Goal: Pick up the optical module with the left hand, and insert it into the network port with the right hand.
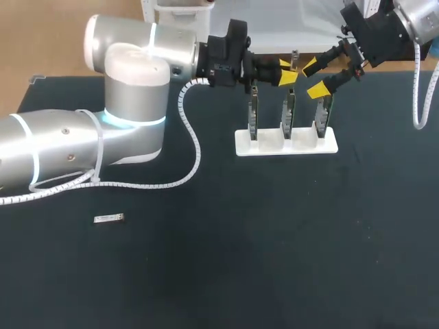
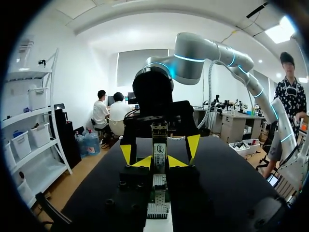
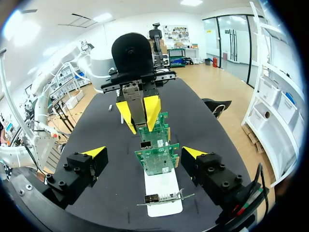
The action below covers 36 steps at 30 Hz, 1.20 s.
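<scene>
A small silver piece (image 1: 110, 218), likely another module, lies flat on the table (image 1: 274, 260) well left of the white stand (image 1: 287, 145), toward the front. Above the stand's middle card (image 1: 289, 113), the left gripper (image 1: 288, 72) is clamped on the optical module (image 2: 159, 155). Just right of it, over the stand's right end, the right gripper (image 1: 314, 78) is spread wide and empty, its tips near the module but not yet around it. This looks like the handover. Centre the right fingers on the module's free part, square to its sides. Grip firmly before the left lets go, staying clear of the cards below.
</scene>
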### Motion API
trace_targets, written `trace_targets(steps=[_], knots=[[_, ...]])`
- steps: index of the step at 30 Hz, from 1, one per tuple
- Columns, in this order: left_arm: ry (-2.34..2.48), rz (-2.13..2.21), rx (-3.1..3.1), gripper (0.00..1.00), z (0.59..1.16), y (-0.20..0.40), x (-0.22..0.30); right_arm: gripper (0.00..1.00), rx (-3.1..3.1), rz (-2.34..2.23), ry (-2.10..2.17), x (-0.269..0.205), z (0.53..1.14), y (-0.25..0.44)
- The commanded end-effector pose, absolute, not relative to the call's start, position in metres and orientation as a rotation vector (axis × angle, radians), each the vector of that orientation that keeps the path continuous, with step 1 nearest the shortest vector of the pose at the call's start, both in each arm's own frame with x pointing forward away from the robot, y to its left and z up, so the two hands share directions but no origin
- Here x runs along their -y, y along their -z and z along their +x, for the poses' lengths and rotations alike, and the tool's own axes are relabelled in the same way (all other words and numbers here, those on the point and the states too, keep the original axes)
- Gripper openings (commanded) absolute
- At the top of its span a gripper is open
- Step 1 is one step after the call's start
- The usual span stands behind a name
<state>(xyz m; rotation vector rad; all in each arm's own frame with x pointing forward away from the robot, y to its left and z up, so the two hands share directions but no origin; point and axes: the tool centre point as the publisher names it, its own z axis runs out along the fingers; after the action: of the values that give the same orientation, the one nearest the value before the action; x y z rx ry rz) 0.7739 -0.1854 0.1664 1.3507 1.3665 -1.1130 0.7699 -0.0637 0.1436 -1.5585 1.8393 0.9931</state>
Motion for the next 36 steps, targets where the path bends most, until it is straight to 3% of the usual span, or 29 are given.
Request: trace_targets(steps=[1,36], knots=[[1.111,1.342,-1.372,0.0,0.769,-0.165,0.183,1.0,-1.839,-1.556,-0.989,0.064,0.769,-0.144],[1.152,1.381,-1.343,0.0,0.78,-0.163,0.193,1.0,-1.839,-1.556,-0.989,0.064,0.769,-0.144]])
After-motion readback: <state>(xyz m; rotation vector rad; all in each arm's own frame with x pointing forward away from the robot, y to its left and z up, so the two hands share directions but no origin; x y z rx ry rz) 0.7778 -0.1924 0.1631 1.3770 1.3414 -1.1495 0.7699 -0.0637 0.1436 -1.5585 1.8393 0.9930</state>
